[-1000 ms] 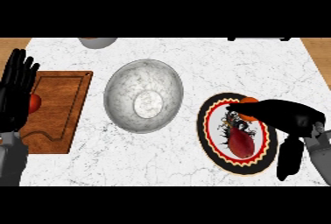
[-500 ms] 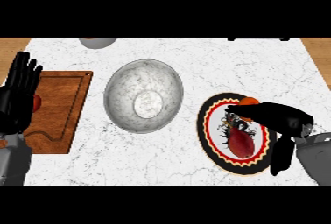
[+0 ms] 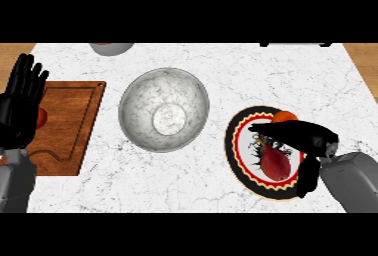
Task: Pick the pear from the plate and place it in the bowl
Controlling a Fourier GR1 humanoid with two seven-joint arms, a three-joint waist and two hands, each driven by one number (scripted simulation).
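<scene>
The reddish-brown pear (image 3: pixel 276 164) lies on its side on the patterned, red-and-black-rimmed plate (image 3: pixel 244 167) at the counter's right, partly hidden from above, while the speckled grey bowl (image 3: pixel 164 116) sits upright just left of that plate.

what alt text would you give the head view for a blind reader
The right robot hand hovers over a red pear on a patterned plate at the counter's right. A speckled grey bowl sits at centre, and the open left robot hand rests over a wooden board.
</scene>
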